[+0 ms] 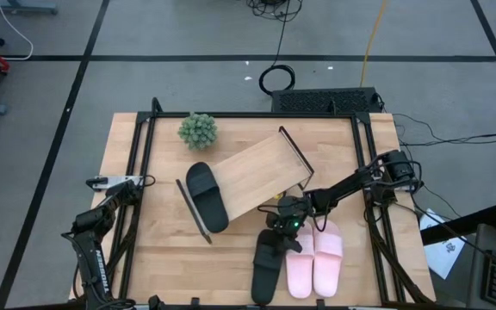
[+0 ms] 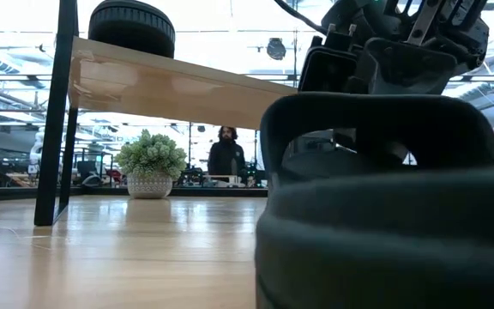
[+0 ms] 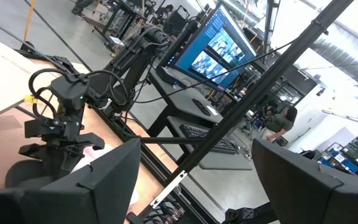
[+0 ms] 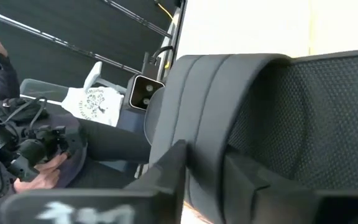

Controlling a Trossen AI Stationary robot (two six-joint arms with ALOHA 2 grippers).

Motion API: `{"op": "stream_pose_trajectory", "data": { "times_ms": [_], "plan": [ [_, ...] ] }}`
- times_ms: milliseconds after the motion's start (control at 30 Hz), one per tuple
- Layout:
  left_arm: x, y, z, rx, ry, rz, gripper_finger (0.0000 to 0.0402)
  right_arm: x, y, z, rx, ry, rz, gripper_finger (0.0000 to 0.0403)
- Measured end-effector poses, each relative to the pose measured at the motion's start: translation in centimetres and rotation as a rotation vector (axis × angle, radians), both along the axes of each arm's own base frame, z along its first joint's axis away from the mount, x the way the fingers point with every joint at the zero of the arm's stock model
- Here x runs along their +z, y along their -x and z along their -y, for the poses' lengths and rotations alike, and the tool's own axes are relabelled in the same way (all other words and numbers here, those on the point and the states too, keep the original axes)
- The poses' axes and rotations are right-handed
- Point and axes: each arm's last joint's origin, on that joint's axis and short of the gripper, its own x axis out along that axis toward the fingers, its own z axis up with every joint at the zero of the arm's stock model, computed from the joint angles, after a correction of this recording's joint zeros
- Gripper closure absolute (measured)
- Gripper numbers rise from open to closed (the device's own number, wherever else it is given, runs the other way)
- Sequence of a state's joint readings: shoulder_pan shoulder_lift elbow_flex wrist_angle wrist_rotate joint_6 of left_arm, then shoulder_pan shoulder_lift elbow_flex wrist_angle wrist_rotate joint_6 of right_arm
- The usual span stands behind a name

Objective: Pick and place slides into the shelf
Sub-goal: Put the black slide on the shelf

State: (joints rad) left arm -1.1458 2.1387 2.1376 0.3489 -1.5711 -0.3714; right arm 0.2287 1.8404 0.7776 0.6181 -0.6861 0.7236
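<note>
One black slide (image 1: 206, 196) lies sole down on the left end of the light-wood shelf (image 1: 257, 172), which stands askew mid-table on black wire end frames. The second black slide (image 1: 268, 265) lies near the table's near edge and fills the right half of the low view (image 2: 384, 215). The pink pair (image 1: 314, 257) lies just right of it, side by side. My right gripper (image 1: 284, 231) is down over that black slide's strap, shut on it. My left gripper (image 1: 114, 182) waits open near the table's left edge, touching nothing. My right gripper (image 4: 204, 168) has the black slide's wide strap (image 4: 207, 124) by its edge, one finger (image 4: 253, 186) under the strap on the footbed side and one finger (image 4: 163, 180) outside. It comes from above, slanting from the table's right. The slide's sole seems to rest on the table.
A small potted plant (image 1: 197, 130) stands at the far left of the table, beyond the shelf. Black frame rails run along the table's left and right sides. Bare wood shows between the shelf and the near-left corner. A person (image 2: 226, 154) stands far behind the table.
</note>
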Motion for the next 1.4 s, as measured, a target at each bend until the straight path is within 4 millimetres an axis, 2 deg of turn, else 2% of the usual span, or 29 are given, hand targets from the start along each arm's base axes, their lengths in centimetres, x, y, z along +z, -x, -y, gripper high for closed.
{"op": "stream_pose_trajectory", "data": {
  "times_ms": [133,267,367,467,733,967,1100,1233,1400],
  "plan": [
    [0.0,0.0,0.0,0.0,0.0,0.0,0.0092,0.3,-0.2,-0.1,0.005,-0.019,0.032,0.0393],
    [0.0,0.0,0.0,0.0,-0.003,-0.001,0.0092,1.4,-0.3,-0.1,-0.004,-0.075,0.058,0.0394],
    [0.0,0.0,0.0,0.0,-0.013,-0.006,0.0092,2.9,-0.1,0.0,-0.007,-0.082,0.092,0.0398],
    [0.0,0.0,0.0,0.0,-0.027,-0.013,0.0092,5.4,0.4,0.5,-0.022,-0.094,0.146,0.0398],
    [0.0,0.0,0.0,0.0,-0.04,-0.018,0.0092,14.2,4.0,2.6,-0.043,-0.12,0.19,0.0401],
    [0.0,-0.2,-0.1,0.004,-0.057,-0.026,0.0092,24.7,7.1,6.0,-0.048,0.142,0.164,0.0402],
    [0.0,-0.7,-0.4,0.017,-0.056,-0.026,0.0092,29.4,7.3,7.9,-0.06,0.275,0.197,0.0402],
    [0.0,-1.5,-0.8,0.036,-0.04,-0.019,0.0092,30.8,5.8,9.4,0.022,0.281,0.147,0.0402],
    [0.0,-2.2,-1.3,0.054,-0.012,-0.006,0.0092,29.5,3.3,11.3,0.174,0.274,-0.001,0.0402]
  ]
}}
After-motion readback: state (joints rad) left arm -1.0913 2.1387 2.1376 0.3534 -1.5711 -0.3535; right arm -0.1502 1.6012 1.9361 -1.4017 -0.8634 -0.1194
